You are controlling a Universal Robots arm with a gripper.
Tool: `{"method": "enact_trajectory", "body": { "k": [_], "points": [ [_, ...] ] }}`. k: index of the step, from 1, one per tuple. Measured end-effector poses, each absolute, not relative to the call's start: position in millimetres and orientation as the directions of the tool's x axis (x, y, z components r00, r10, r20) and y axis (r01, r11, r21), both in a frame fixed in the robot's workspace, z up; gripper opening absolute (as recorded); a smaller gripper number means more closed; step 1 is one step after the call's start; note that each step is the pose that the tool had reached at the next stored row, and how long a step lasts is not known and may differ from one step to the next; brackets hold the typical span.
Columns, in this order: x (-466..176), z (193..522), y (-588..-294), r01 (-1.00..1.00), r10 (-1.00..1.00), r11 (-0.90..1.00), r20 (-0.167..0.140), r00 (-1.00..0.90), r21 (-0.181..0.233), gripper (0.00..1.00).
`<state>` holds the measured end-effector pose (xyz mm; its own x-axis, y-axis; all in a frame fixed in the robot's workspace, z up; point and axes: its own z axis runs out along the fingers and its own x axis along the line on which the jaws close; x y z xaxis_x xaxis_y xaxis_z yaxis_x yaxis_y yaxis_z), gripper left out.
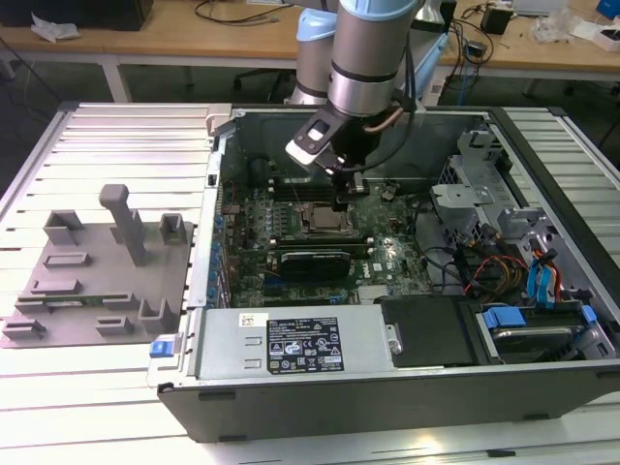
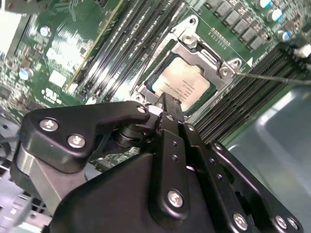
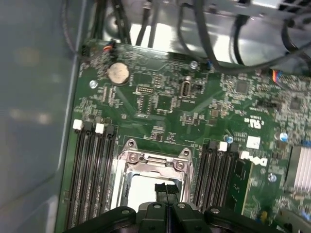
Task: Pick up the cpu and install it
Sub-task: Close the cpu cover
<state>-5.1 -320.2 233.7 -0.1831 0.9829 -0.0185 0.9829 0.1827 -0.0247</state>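
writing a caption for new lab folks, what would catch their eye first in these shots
The arm reaching into the open case at the middle of the exterior view draws the eye first. In the second wrist view, the silvery cpu sits in its metal socket on the green board, with the shut tool right over its edge. A grey plate with upright posts lies at the exterior view's left.

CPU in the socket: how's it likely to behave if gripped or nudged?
The cpu looks thin, flat and metal-topped: probably rigid and light. Its smooth top may be slippery. It lies flat within the socket frame, so a sideways nudge probably won't shift it.
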Motion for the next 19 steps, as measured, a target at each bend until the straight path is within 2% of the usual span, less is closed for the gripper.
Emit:
{"method": "enact_trajectory", "body": {
  "k": [19],
  "points": [
    [-5.0,230.4,-320.2,0.783,0.783,0.621,-0.018,-0.622,-0.025,0.11]
  ]
}}
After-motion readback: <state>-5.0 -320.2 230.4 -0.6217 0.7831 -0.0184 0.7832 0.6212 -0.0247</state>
